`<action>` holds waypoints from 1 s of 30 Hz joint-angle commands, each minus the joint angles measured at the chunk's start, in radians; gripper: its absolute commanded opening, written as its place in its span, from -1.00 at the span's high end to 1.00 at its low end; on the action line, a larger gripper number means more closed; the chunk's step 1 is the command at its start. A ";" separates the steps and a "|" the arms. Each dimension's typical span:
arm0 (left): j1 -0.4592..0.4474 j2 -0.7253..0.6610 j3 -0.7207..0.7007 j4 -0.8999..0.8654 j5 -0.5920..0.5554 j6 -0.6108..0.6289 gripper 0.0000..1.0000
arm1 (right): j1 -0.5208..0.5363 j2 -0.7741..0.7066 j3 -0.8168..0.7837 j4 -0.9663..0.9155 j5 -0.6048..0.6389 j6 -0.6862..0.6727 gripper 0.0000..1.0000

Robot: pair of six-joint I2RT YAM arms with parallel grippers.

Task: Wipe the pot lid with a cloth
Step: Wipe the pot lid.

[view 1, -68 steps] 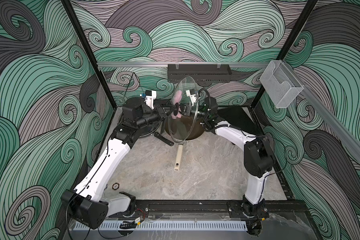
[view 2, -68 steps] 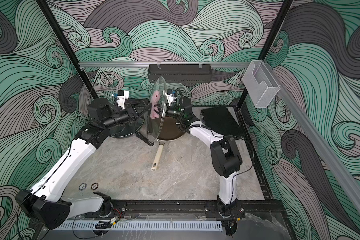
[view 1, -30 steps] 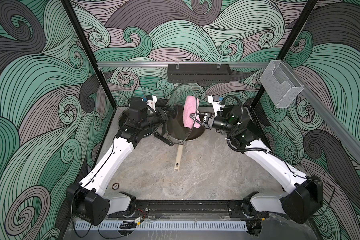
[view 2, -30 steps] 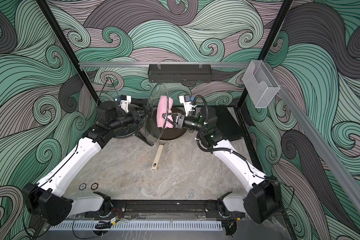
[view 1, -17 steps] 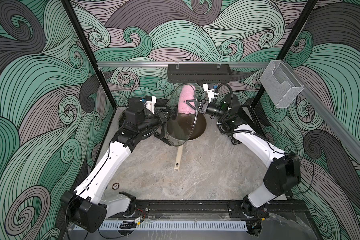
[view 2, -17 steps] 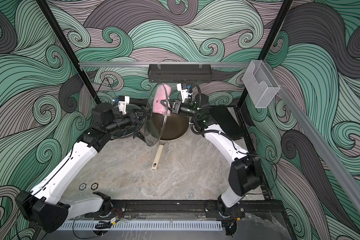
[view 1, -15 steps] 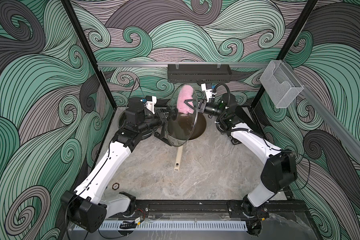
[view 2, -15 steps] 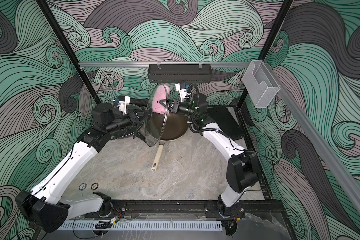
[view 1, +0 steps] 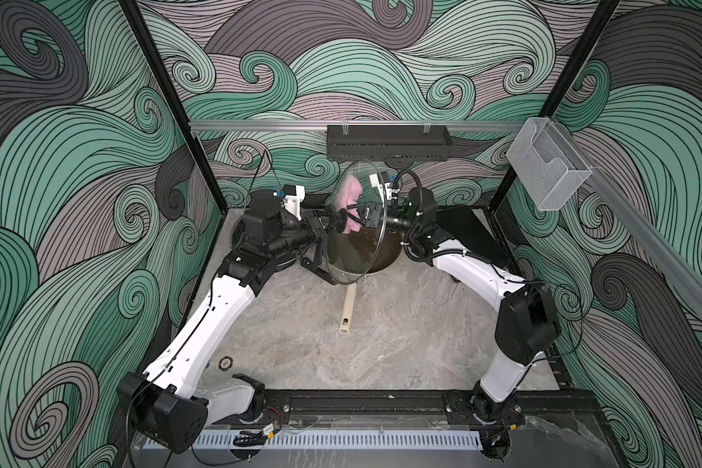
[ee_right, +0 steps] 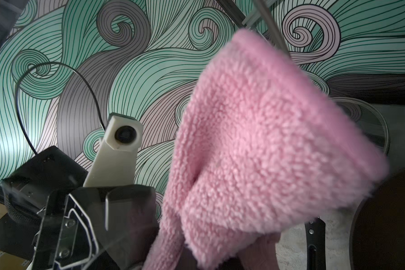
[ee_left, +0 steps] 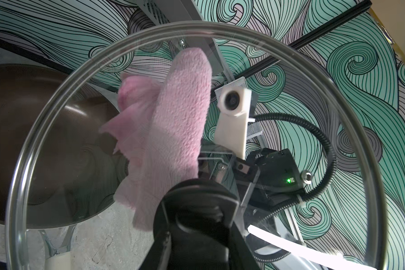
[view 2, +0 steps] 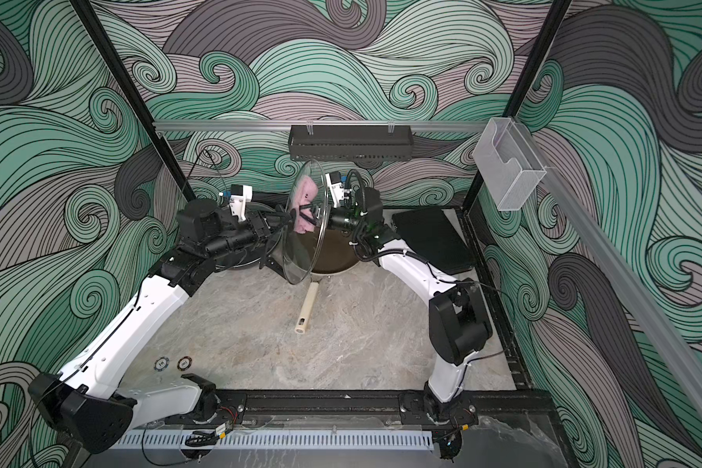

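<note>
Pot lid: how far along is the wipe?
Done: the pot lid is off the pan, held on edge by its knob in the shut left end effector; the cloth is gripped in the shut right end effector. In hand: the cloth looks pressed against the upper part of the lid's underside. Left: the lower glass, which I cannot tell is wiped, and setting the lid down.

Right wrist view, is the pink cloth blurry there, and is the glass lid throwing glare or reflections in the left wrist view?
Right wrist view: the cloth is close and soft, its outer edge smeared; left wrist view: the pot lid shows a pale ghost of the cloth and a blown-out white streak.
</note>
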 commanded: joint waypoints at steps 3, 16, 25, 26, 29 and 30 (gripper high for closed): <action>-0.010 -0.017 0.121 0.167 -0.002 0.036 1.00 | 0.028 -0.099 -0.118 0.047 -0.007 -0.003 1.00; -0.010 -0.010 0.070 0.164 -0.018 0.033 1.00 | -0.014 -0.423 -0.252 -0.045 0.077 -0.076 1.00; -0.010 -0.021 0.060 0.163 0.001 0.020 1.00 | -0.075 -0.427 -0.193 -0.059 0.061 -0.084 1.00; -0.010 -0.020 0.062 0.165 0.006 0.016 1.00 | -0.076 -0.409 -0.174 -0.054 0.054 -0.081 1.00; -0.013 -0.022 0.068 0.170 0.022 0.007 1.00 | -0.078 -0.318 -0.106 -0.019 0.038 -0.061 1.00; -0.014 -0.023 0.070 0.169 0.026 0.005 1.00 | -0.079 -0.284 -0.082 0.000 0.032 -0.053 1.00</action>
